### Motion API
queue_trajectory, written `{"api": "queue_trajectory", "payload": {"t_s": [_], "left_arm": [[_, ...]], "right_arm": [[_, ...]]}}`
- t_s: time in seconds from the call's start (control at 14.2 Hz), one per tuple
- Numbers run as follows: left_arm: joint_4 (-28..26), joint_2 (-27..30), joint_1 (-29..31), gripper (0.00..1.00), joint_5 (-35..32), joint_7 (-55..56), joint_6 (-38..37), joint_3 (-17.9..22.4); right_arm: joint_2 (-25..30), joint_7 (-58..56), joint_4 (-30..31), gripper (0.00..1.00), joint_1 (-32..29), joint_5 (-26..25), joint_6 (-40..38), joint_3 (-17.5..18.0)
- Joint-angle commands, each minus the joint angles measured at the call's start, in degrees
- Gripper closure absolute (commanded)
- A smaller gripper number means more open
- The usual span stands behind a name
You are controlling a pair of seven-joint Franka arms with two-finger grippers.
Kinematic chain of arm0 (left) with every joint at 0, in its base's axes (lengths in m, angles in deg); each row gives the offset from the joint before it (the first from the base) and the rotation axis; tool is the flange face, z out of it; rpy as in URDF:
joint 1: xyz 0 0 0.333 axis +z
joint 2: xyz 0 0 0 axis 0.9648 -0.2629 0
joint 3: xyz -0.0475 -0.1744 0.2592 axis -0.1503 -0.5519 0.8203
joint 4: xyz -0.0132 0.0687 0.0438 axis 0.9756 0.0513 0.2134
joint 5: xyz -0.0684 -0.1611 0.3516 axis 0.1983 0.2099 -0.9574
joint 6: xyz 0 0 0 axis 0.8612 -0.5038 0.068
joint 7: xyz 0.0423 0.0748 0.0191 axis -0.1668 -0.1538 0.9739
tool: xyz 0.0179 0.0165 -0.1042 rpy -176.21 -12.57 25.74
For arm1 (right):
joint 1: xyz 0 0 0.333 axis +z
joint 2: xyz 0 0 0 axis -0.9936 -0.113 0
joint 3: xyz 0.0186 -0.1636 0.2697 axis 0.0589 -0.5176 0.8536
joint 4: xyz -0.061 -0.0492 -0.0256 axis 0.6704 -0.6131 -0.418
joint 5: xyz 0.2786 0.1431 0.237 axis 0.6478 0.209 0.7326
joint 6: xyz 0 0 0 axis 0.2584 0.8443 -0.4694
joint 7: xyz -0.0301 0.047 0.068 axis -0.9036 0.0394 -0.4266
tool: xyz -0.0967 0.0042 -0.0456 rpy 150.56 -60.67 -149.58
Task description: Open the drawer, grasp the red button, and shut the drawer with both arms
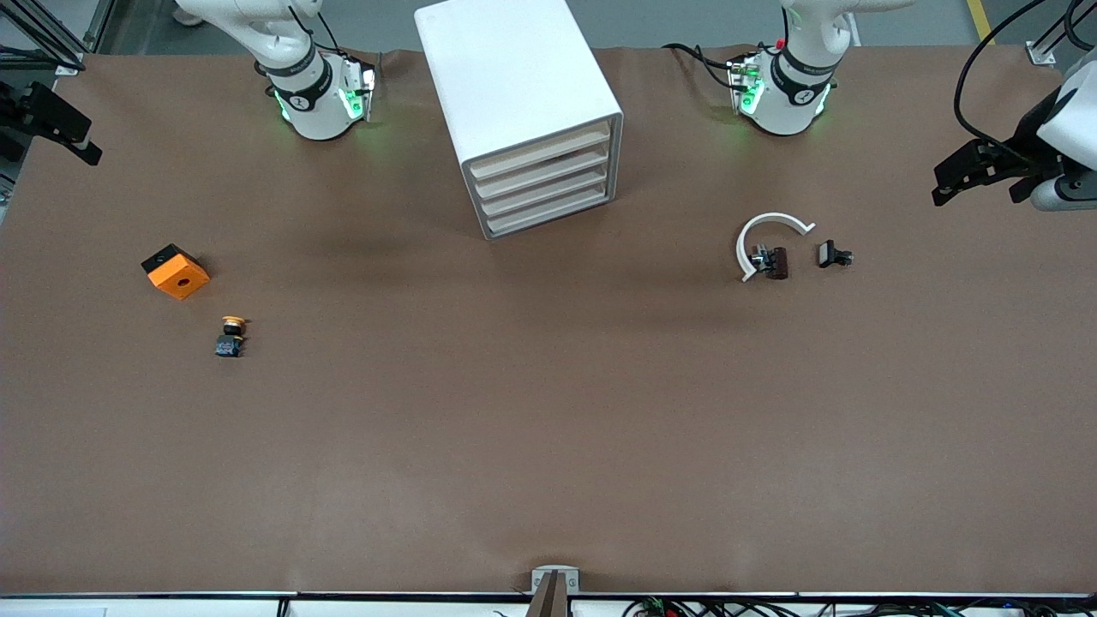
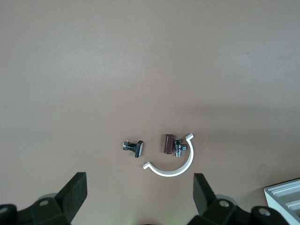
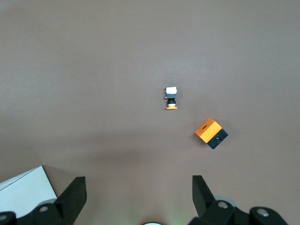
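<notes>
Hanging at the frame's edges in the front view, both hands are cut off. The left hand (image 2: pixel 140 177) is released with its fingers (image 2: pixel 75 192) spread wide, and so is the right hand (image 3: pixel 139 178). Each waits above the tabletop (image 1: pixel 548 446) at its own arm's end.

All four drawers (image 1: pixel 544 184) of the white cabinet (image 1: pixel 514 77) are shut, hiding whatever lies inside. The red-capped button shows in no view, so its place relative to either hand cannot be told.

The left wrist view shows a white curved clip (image 2: pixel 174 166) below the left hand, around a small brown-and-metal piece (image 2: pixel 169 144), with a small black part (image 2: pixel 134 147) just beside it. They are too small to identify, possibly fittings.

The right wrist view shows a yellow-capped button (image 3: pixel 171 99) and an orange box (image 3: pixel 209 131) with a hole, near each other. Only this view shows the button's pale end. Each wrist view catches only a corner of the cabinet; the front view alone shows most of it.
</notes>
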Motion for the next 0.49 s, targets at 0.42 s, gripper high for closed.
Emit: {"api": "queue_trajectory", "payload": {"t_s": [0.42], "left_arm": [[1.0, -0.7, 0.6, 0.0, 0.7, -1.3, -0.1, -0.2]], "right_arm": [[-2.8, 1.3, -4.3, 0.0, -0.2, 1.9, -2.2, 0.2]]}}
